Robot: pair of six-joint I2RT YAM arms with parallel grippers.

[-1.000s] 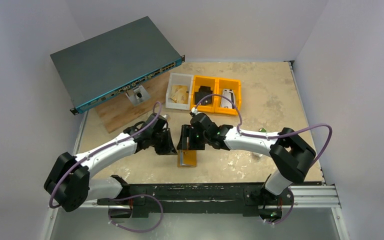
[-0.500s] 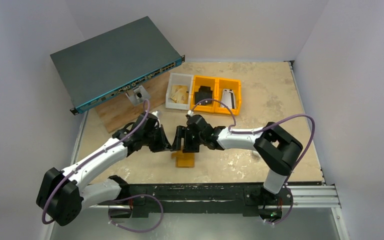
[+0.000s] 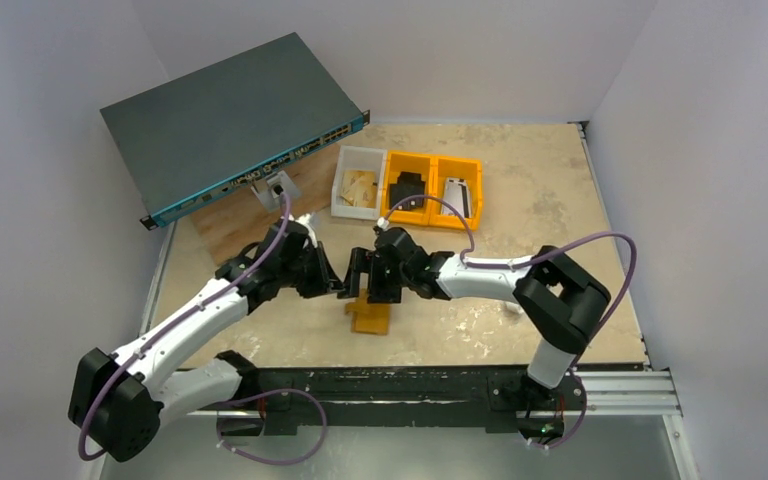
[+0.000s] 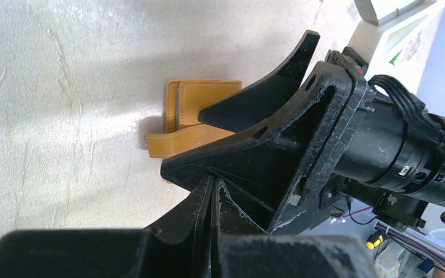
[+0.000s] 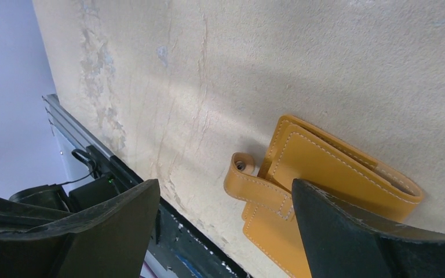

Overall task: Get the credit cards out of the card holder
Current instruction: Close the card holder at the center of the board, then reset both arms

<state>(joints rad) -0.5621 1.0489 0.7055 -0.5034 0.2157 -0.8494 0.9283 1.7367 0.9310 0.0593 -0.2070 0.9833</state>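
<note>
My right pincer (image 5: 223, 188) hangs spread wide with nothing between its black fingers (image 5: 110, 231). My left pincer (image 4: 212, 188) is pressed together on nothing, its tip almost nose to nose with the right one in the overhead view. Just below them, at 6 o'clock from both tips, the small flat tan-orange leather card holder (image 5: 336, 174) lies on the speckled beige tabletop (image 3: 520, 220). It is folded over with its leaves slightly parted, and its snap tab (image 5: 255, 185) is undone and curls out toward 9 o'clock in the right wrist view. No credit cards show from any camera, so I judge that I am at the opening stage, with the extraction not yet begun. To do this well I would lower the right pincer so one finger slips under the upper leaf at its free edge, not at the spine. I would bring the closed left pincer down as a flat weight on the lower leaf, so the whole thing doesn't lift. The leather looks soft and light and will likely slide or flop, so slow and low is my plan. With the two wrists this close, I also want to keep them from knocking. At 12 o'clock the two orange plastic bins (image 3: 430, 190) and the white bin (image 3: 358, 182) stand well apart and need no care.
</note>
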